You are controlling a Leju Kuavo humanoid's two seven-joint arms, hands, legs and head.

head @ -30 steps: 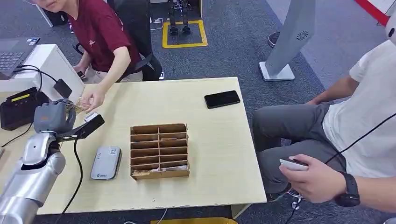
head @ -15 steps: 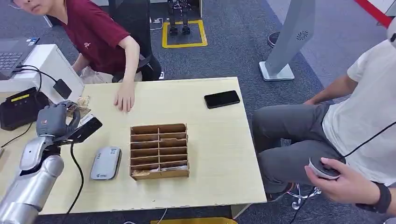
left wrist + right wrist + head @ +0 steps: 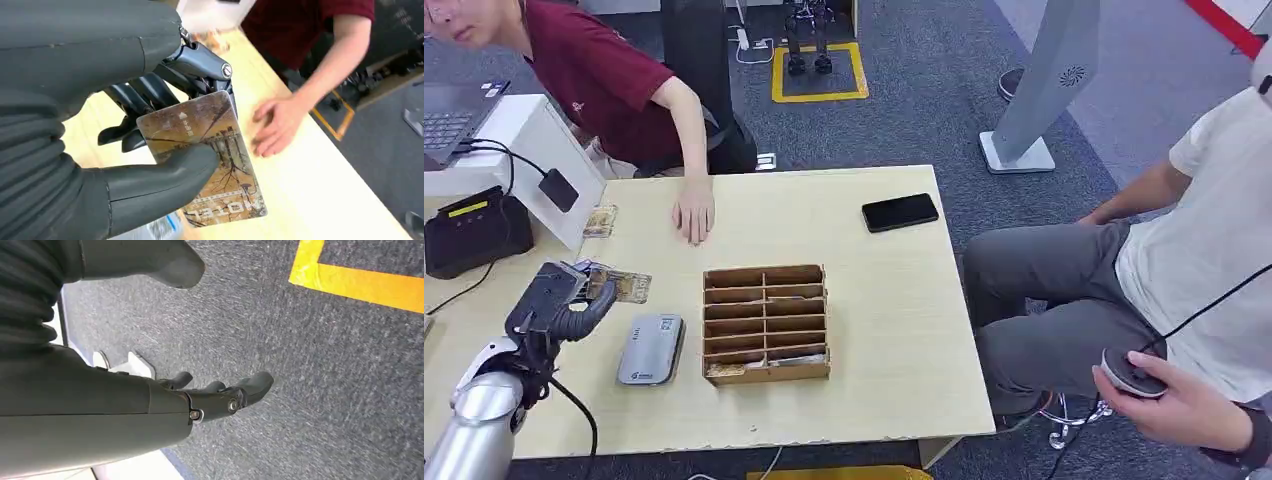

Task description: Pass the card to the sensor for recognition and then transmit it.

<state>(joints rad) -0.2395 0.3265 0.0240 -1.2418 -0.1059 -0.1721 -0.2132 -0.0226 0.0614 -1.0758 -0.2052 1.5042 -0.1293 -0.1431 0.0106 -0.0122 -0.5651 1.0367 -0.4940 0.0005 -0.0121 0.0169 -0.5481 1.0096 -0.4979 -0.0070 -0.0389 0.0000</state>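
**Card in hand, lowered toward the reader**

The left hand pinches the card between its thumb and its darker fingers, the printed face turned up and the free end sticking out past the fingertips. A second ago this hand was higher and farther out over the table, close to where the person in the red shirt was reaching; half a second ago it had begun to drop. Now it sits lower and closer to the robot, with the grey card reader just beside it on its inner side. The person's hand has pulled away and rests flat on the table, well beyond the robot's fingers.

That reads as the handover being finished and the card now the robot's alone. The swipe over the reader looks like the next step; the card is not yet above it.

The right hand hangs over the grey carpet with its fingers loosely spread and nothing in them.

A wooden slotted box stands beyond the reader.
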